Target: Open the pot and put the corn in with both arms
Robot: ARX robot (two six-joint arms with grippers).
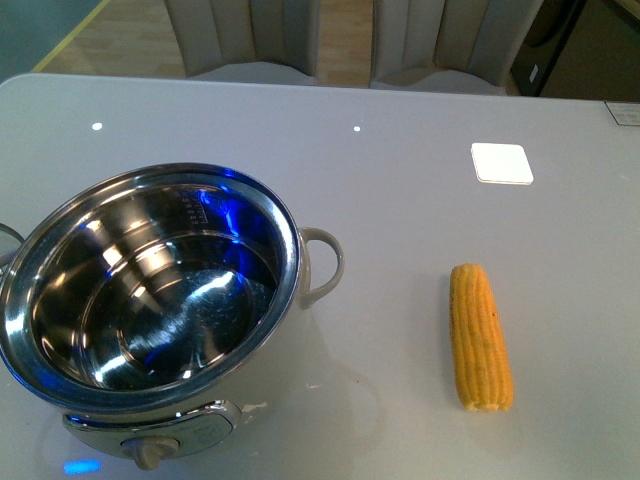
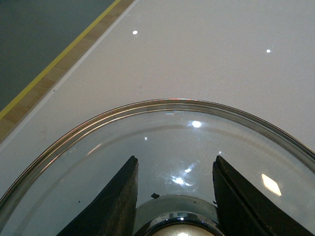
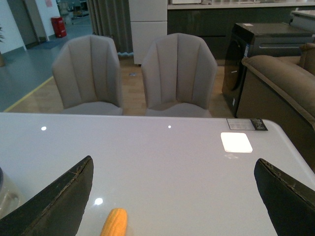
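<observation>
The shiny steel pot stands uncovered at the table's left, its mirror-like inside bare and a pale loop handle on its right side. The yellow corn lies lengthwise on the table to the pot's right. Neither arm shows in the front view. My left gripper is shut on the rounded metal knob of the glass lid, which rests on bare table. My right gripper is open wide above the table, with the corn's tip low between its fingers.
A white square light reflection lies at the back right of the grey table. Two beige chairs stand behind the far edge. A grey base with a knob shows under the pot's near side.
</observation>
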